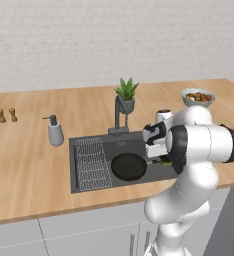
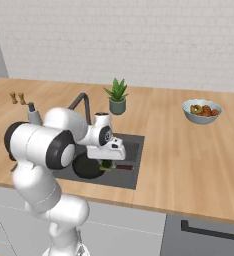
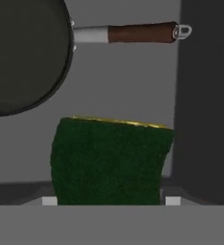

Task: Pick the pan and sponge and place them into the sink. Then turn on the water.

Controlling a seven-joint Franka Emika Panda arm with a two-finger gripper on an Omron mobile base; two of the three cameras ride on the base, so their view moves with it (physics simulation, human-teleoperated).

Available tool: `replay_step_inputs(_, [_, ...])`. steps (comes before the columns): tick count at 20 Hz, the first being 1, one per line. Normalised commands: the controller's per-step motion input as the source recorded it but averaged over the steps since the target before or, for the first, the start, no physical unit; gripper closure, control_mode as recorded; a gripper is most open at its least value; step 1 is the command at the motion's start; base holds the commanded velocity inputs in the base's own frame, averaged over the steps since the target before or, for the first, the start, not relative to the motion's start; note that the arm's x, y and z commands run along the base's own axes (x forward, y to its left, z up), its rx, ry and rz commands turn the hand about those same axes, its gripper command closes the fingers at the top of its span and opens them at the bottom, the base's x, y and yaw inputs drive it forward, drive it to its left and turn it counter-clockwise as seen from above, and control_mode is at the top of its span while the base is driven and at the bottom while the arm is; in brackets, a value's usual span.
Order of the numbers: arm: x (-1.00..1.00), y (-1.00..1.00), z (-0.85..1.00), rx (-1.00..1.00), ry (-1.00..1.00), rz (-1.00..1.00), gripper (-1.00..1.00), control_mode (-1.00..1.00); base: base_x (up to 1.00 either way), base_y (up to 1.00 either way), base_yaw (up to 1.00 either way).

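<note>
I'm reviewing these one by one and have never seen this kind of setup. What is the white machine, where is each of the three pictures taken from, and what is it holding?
The white machine is a robot arm with a two-finger gripper, in a rendered kitchen. Two pictures come from cameras on its base, behind it to the left and right. The third looks along the hand itself.

The arm reaches over the sink, set in a wooden counter. The pan already lies in the basin, beside a wire rack. In the hand view the green sponge sits between the fingers above the basin floor, apparently gripped. The faucet shows no water. Also on the counter: a soap dispenser, a potted plant, a fruit bowl and two shakers.
</note>
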Motion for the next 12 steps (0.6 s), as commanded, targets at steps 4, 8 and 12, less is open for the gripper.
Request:
replay_step_inputs(4, [0.12,0.1,-0.67,0.06,0.0,0.03,1.0,-1.0,0.0,0.0,0.0])
replay_step_inputs(8, [0.36,0.17,-0.49,0.01,0.01,0.0,1.0,-1.0,0.0,0.0,0.0])
replay_step_inputs(12, [0.32,0.2,-0.48,0.0,0.0,0.0,1.0,-1.0,0.0,0.0,0.0])
